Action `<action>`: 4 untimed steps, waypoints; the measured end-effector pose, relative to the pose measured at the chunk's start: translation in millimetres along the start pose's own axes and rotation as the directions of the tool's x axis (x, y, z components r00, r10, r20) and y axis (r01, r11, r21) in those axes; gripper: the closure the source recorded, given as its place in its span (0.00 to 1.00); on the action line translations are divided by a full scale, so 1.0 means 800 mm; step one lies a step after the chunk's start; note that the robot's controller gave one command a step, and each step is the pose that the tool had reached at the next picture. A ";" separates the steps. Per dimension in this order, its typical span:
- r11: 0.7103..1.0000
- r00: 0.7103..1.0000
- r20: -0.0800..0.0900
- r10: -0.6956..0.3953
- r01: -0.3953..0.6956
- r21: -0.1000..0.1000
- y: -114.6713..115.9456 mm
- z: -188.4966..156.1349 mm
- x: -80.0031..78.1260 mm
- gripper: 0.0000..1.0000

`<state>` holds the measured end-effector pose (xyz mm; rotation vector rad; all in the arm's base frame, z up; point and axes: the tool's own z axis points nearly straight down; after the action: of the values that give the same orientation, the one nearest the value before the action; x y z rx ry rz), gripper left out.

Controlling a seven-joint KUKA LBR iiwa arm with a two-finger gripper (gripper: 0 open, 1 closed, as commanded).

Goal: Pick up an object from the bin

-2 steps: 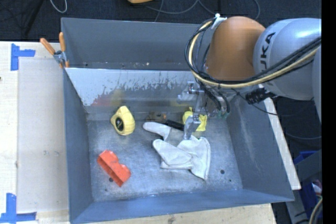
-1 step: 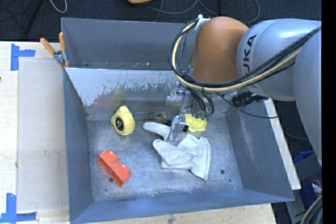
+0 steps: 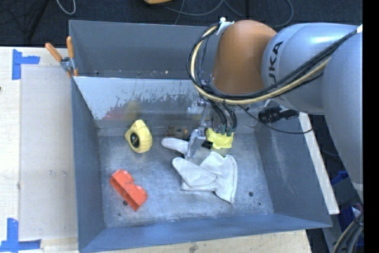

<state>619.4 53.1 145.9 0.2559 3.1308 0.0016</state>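
Three loose things lie plainly on the floor of the grey metal bin (image 3: 89, 145). A crumpled white cloth (image 3: 208, 178) sits right of centre towards the near wall. A yellow tape measure (image 3: 138, 136) with a dark face lies left of centre, further back. A red-orange plastic block (image 3: 128, 188) lies in the near left part, well apart from both.

The arm (image 3: 314, 68), with its orange wrist cover (image 3: 240, 56) and looped cables, reaches in from the right. Its gripper (image 3: 198, 148) hangs low over the middle of the floor, at the far edge of the white cloth. A narrow white tongue (image 3: 173, 143), which looks like part of the same cloth, runs left from the gripper towards the tape measure. A small yellow piece (image 3: 219, 139) shows just right of the gripper; whether it belongs to the robot or to the bin cannot be told.

Whether the gripper is open or closed cannot be told, nor whether it touches or holds the cloth.
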 end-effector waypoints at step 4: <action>0.984 0.984 0.004 0.176 -0.176 -0.005 0.003 0.085 0.013 1.00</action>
<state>609.6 57.0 77.9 0.5301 3.0911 0.0079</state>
